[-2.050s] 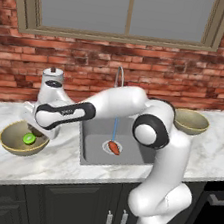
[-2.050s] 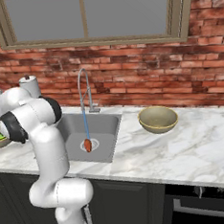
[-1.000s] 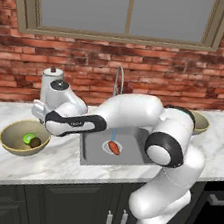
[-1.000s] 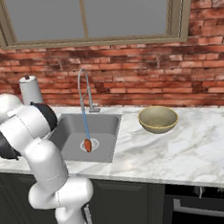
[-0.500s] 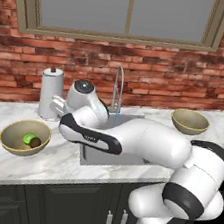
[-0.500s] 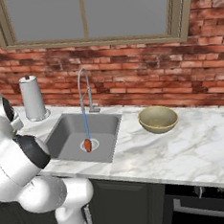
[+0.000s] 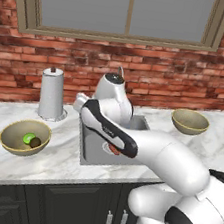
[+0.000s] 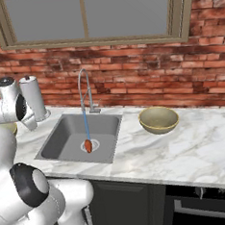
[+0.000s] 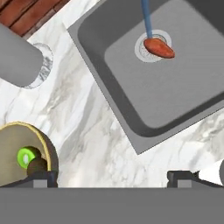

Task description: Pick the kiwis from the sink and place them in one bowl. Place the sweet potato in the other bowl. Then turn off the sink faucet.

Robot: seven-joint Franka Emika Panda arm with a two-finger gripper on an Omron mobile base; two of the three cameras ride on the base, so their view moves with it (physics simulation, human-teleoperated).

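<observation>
We are in a rendered home kitchen: a red brick wall (image 8: pixel 131 79) under a window (image 8: pixel 84 13), a white marble bench (image 8: pixel 186 156) holding a steel sink (image 8: pixel 68 137) with gooseneck faucet (image 8: pixel 85 90), dark cabinets (image 7: pixel 45 208) below.

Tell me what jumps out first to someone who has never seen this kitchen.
The orange-red sweet potato lies on the drain of the grey sink, with a thin blue stream of water from the chrome faucet running onto it. On the marble to the left, an olive-gold bowl holds a bright green kiwi and a brown kiwi.
</observation>
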